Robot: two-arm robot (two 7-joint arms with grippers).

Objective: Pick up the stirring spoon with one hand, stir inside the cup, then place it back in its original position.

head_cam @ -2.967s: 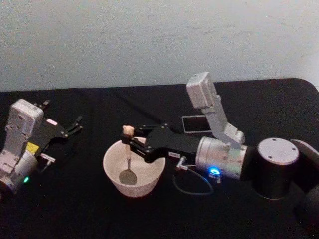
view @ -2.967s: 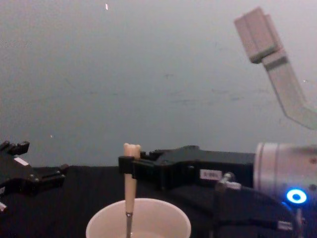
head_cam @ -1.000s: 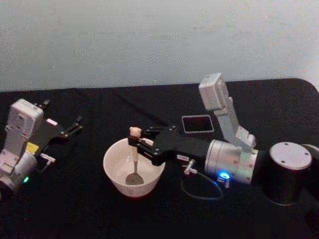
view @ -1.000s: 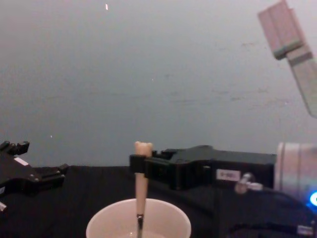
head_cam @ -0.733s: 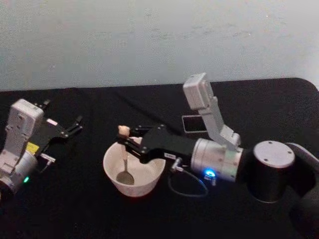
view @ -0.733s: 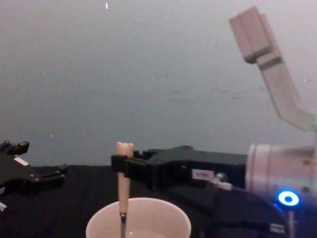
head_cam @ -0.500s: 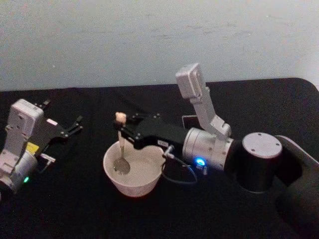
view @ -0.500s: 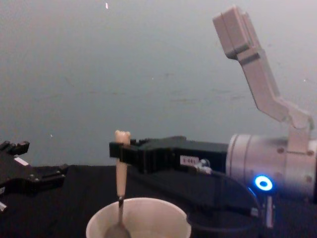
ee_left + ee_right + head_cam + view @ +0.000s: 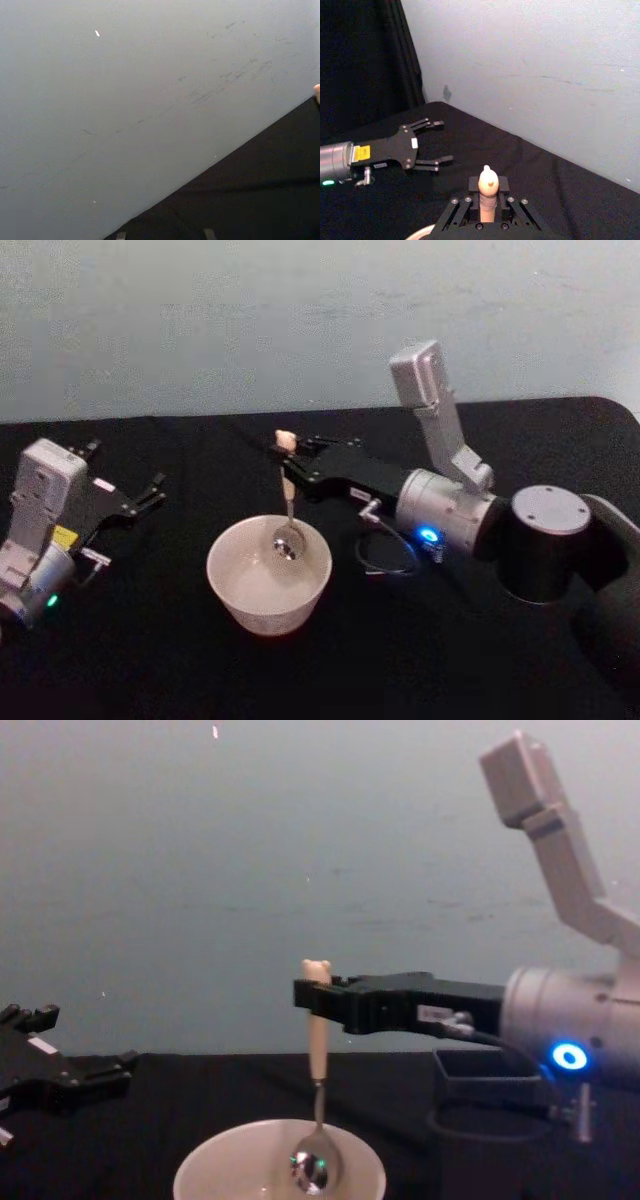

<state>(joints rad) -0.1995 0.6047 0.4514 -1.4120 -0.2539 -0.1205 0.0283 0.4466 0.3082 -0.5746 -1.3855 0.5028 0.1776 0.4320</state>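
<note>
My right gripper [image 9: 287,469] is shut on the beige handle of the stirring spoon [image 9: 287,543], just under its bear head [image 9: 488,182]. The spoon [image 9: 317,1055] hangs upright, its shiny bowl at about rim height over the far half of the cream cup [image 9: 218,585]. From the chest, the gripper [image 9: 316,999] reaches in from the right above the cup [image 9: 205,1165]. The dark square holder [image 9: 490,1078] stands behind and to the right of the cup, partly behind the arm. The left gripper [image 9: 152,494] is held open at the table's left, well apart from the cup.
A black cloth covers the table [image 9: 150,660] up to a pale wall [image 9: 200,320] at the back. A thin cable loop [image 9: 385,558] hangs under the right wrist, beside the cup. The left gripper [image 9: 431,142] is held above the cloth.
The right gripper has risen and swung right and toward the back, lifting the spoon's bowl off the cup's floor to rim height. The left arm has not moved.
</note>
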